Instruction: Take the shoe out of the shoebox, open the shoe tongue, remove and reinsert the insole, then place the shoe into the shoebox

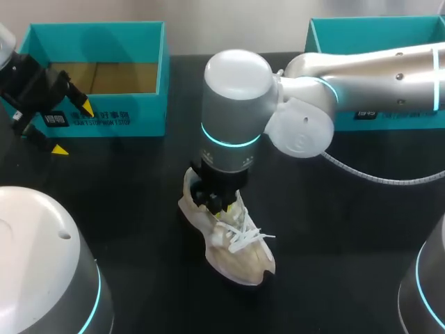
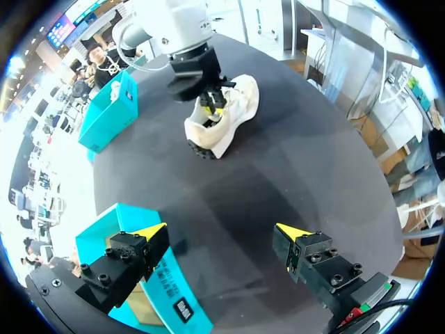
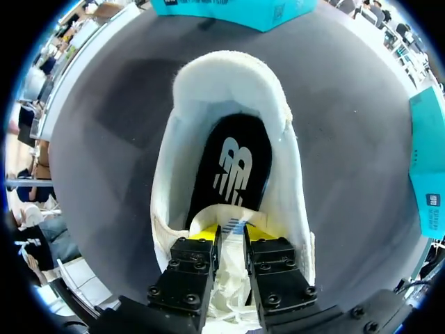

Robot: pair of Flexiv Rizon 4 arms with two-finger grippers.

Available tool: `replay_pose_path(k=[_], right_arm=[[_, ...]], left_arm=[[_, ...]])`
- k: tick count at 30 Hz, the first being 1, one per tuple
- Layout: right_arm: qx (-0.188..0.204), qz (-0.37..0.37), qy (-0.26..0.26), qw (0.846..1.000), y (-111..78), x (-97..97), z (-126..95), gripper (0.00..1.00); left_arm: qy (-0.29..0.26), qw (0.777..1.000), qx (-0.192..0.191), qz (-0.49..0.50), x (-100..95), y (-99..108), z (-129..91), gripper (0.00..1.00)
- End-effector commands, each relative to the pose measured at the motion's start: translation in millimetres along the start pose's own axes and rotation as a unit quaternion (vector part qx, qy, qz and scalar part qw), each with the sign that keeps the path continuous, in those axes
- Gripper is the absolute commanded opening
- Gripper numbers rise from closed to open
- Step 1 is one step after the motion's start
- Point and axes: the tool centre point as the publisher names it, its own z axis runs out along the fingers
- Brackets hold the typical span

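Note:
A white shoe (image 1: 233, 247) with loose white laces lies on the black table, toe towards the front. My right arm reaches in past the middle, and its gripper (image 1: 218, 207) points straight down into the shoe's opening. In the right wrist view the gripper (image 3: 233, 231) is shut on the white tongue (image 3: 231, 221), with the black insole (image 3: 233, 163) lying flat in the shoe ahead of it. My left gripper (image 1: 71, 129) hangs open and holds nothing, in front of the open teal shoebox (image 1: 149, 104) at the back left. The left wrist view shows the shoe (image 2: 236, 115) far ahead of that gripper (image 2: 221, 233).
A second teal box (image 1: 327, 31) stands at the back right, partly behind my right arm. A grey cable (image 1: 375, 177) runs from that arm over the table's right side. The first shoebox (image 2: 163, 296) sits just beneath one left finger (image 2: 149, 231).

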Motion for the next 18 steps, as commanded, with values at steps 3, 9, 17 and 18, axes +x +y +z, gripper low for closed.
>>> replay_pose_path(k=[3, 9, 17, 18], right_arm=[[-0.002, 0.002, -0.016, 1.0, 1.9, 4.9, -6.4, 0.2], [-0.039, -0.003, -0.038, 0.999, -7.7, 12.7, -44.5, 0.23], [-0.053, -0.014, -0.06, 0.997, 2.2, 14.3, -60.3, 0.24], [-0.055, -0.016, -0.06, 0.997, 3.9, 14.5, -59.4, 0.24]], left_arm=[[0.0, 1.0, -0.002, 0.0, 0.5, -0.5, -0.4, 1.0], [0.0, 1.0, -0.002, 0.0, 0.5, -0.5, -0.4, 1.0], [0.0, 1.0, -0.002, 0.0, 0.5, -0.5, -0.4, 1.0], [0.0, 1.0, -0.002, 0.0, 0.5, -0.5, -0.4, 1.0]])
